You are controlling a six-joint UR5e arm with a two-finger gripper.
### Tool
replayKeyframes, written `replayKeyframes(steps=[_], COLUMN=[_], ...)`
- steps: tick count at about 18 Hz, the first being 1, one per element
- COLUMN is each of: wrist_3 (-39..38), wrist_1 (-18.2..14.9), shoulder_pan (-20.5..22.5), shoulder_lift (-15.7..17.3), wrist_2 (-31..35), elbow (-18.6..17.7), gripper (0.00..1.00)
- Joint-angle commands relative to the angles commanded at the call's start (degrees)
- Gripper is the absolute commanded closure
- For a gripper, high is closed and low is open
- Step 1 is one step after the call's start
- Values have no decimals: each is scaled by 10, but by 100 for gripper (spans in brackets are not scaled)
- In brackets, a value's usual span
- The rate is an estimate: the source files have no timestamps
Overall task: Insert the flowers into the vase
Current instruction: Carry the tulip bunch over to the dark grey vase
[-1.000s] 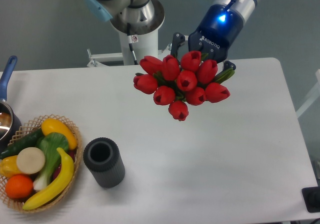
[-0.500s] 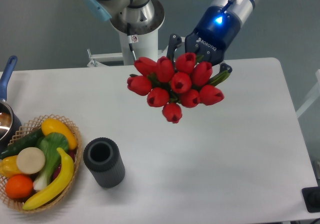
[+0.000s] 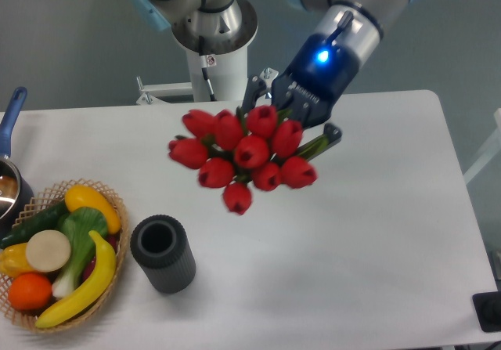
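The flowers, a bunch of red tulip buds with green stems, hang in the air above the middle of the white table. My gripper is shut on their stems, behind and to the upper right of the buds. The buds hide most of the fingers. The vase, a dark grey ribbed cup with a round open mouth, stands upright on the table at the lower left. It is well below and to the left of the bunch.
A wicker basket of fruit and vegetables sits just left of the vase. A metal pot with a blue handle is at the far left edge. The arm's base stands behind the table.
My gripper has carried the flowers left and down, toward the vase. The vase and basket have not moved.
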Motion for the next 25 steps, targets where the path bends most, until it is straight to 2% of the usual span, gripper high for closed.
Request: replayKeyframes(steps=[8, 15, 21, 25], wrist_3=[20, 59, 63, 63], wrist_1=[7, 8, 8, 8], shoulder_pan=[-32, -57, -76, -83], shoulder_lift=[-23, -54, -61, -82], wrist_2=[-100, -147, -155, -156], elbow=[-8, 13, 11, 18], gripper=[56, 56, 57, 57])
